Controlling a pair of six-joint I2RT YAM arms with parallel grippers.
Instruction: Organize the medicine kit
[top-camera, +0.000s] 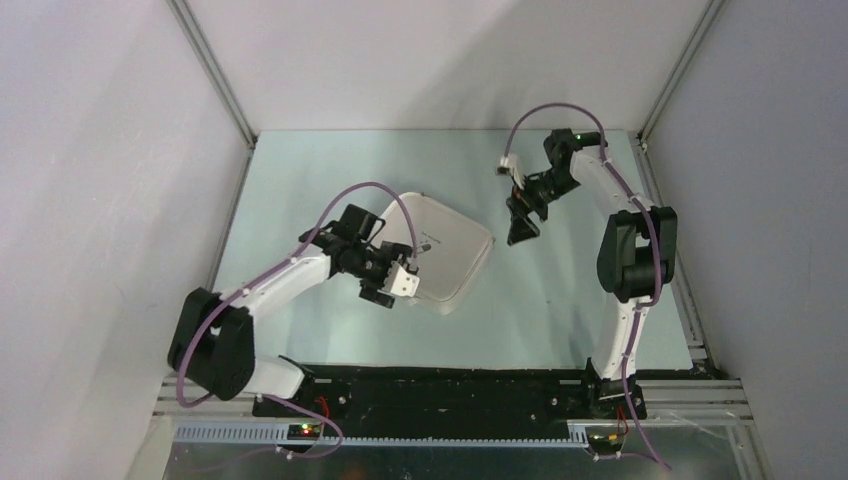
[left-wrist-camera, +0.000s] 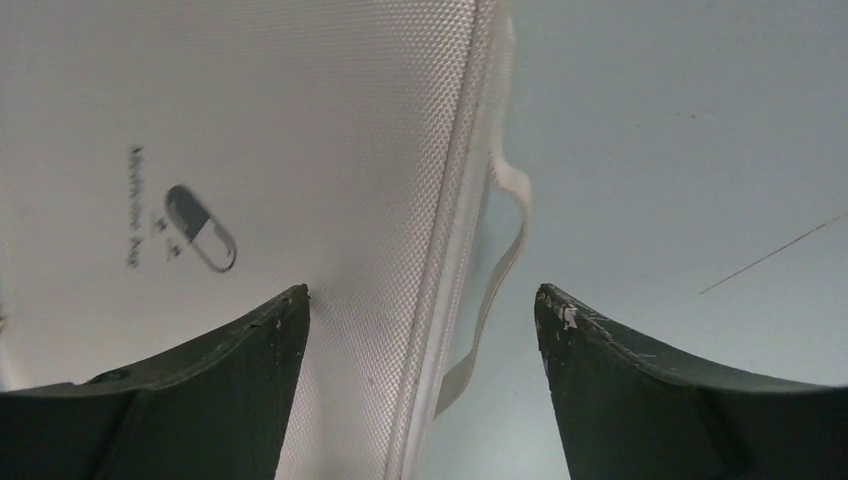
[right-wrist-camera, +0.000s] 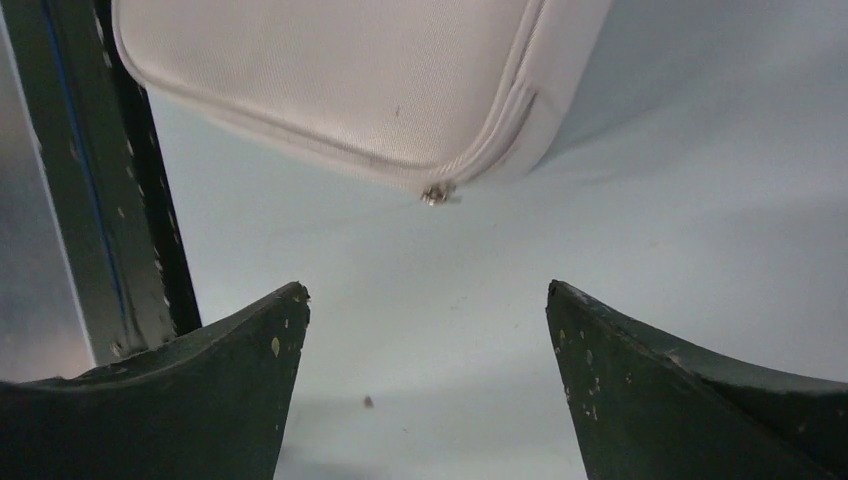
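Observation:
The medicine kit (top-camera: 452, 255), a white rounded-square zip case, lies shut near the table's middle, its pill logo (left-wrist-camera: 200, 228) facing up. My left gripper (top-camera: 385, 287) hovers open over the kit's near-left edge; in the left wrist view (left-wrist-camera: 420, 300) the zipped seam and a white strap loop (left-wrist-camera: 505, 255) lie between its fingers, untouched. My right gripper (top-camera: 521, 225) hangs open to the right of the kit, apart from it. In the right wrist view (right-wrist-camera: 427, 295) only bare table lies between its fingers, and the kit's corner with the metal zip pull (right-wrist-camera: 437, 193) lies ahead.
Grey walls and aluminium frame rails (top-camera: 215, 75) enclose the pale table (top-camera: 540, 310). The black strip along the table's near edge shows at the left of the right wrist view. The arms' black base bar (top-camera: 440, 390) runs along the near edge.

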